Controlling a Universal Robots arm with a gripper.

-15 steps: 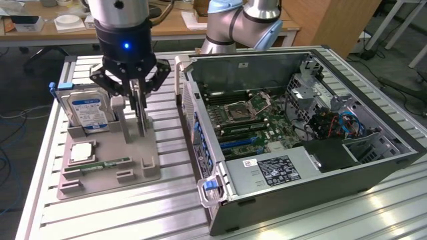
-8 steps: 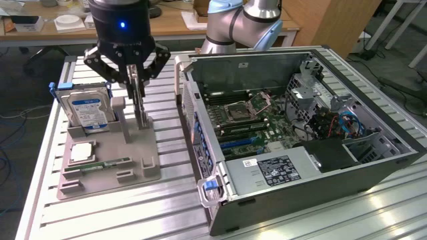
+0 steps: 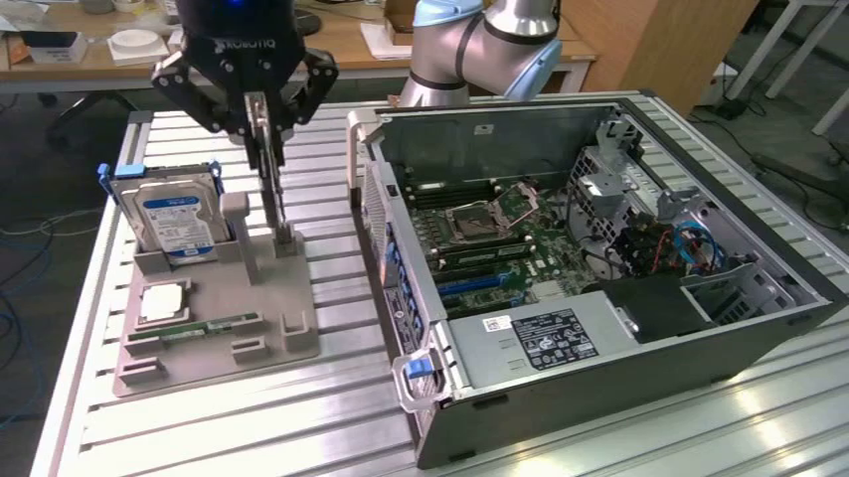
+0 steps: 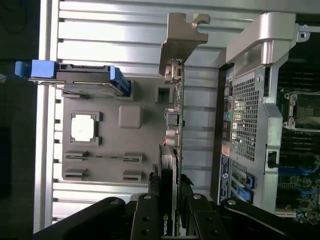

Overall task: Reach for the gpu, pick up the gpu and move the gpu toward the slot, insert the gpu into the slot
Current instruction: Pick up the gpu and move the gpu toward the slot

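In the upper left of the exterior view, the gripper (image 3: 265, 127) hangs over the grey holder (image 3: 285, 333). Its fingers (image 4: 186, 184) are mostly closed and, as it seems to us, they press on both faces of the gpu (image 3: 276, 189). The card hangs upright in the gripper, clear above the holder, just beside the hard drive (image 3: 173, 214). We judge that it is gripped but not yet carried to the computer case (image 3: 597, 343) at the right.
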